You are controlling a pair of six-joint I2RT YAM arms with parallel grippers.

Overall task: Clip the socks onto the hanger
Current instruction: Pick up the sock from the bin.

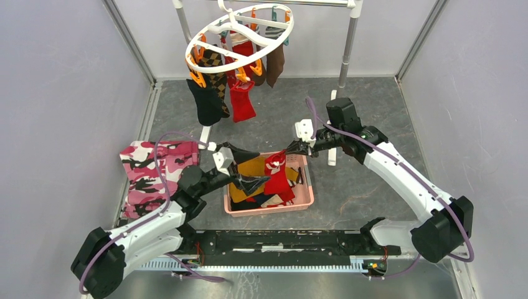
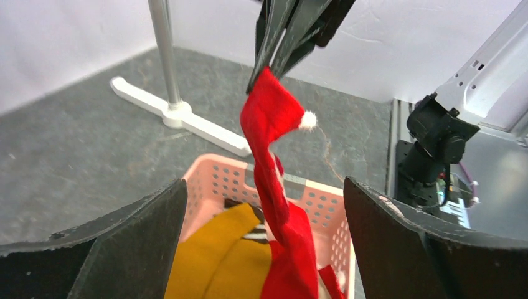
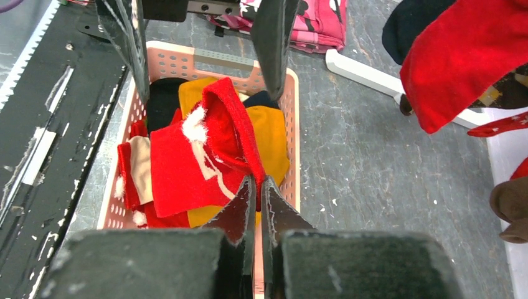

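My right gripper is shut on the top of a red sock with white trim, which hangs from it into the pink basket. In the right wrist view the jaws pinch the sock's red edge. My left gripper is open, its fingers either side of the hanging sock without touching it. Mustard yellow, black and more red socks lie in the basket. The white round hanger hangs at the back with black, argyle, red and brown socks clipped on.
A pink-white-black camouflage cloth lies left of the basket. The metal pole rack's white feet and poles stand behind the basket. Grey walls close in both sides. A black rail runs along the near edge.
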